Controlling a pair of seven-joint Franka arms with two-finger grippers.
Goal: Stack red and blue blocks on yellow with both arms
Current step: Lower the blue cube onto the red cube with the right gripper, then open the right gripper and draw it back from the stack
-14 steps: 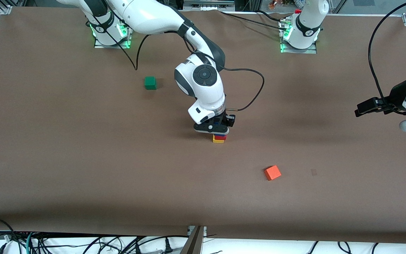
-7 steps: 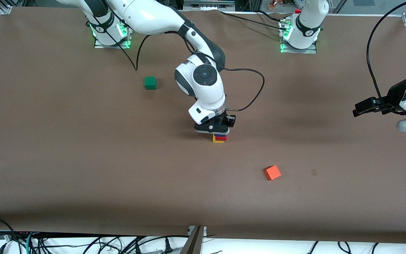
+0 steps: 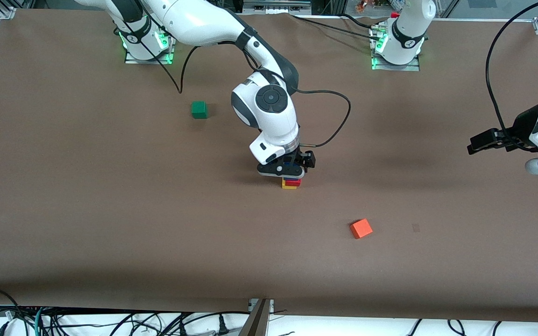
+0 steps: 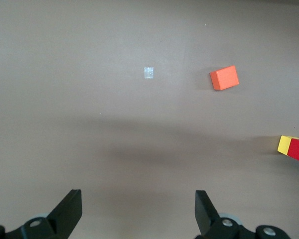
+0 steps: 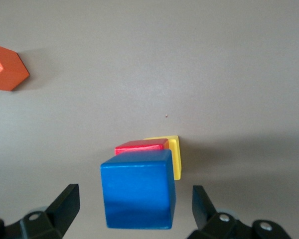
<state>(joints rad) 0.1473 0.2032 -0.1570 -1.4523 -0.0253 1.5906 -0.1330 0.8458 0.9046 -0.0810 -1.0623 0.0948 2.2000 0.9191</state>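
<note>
The right claw [image 3: 292,173] has spread apart over the stack, freeing the blue block [image 5: 138,188] atop red [image 5: 141,147] on yellow [image 5: 172,154]; beside the stack, well apart, the left claw [image 4: 138,211] waits, fingers also spread.

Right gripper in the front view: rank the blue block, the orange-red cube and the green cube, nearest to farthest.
1. blue block: directly under the open right gripper, topping the stack.
2. orange-red cube: nearer the front camera, toward the left arm's end.
3. green cube: by the right arm's base.
</note>
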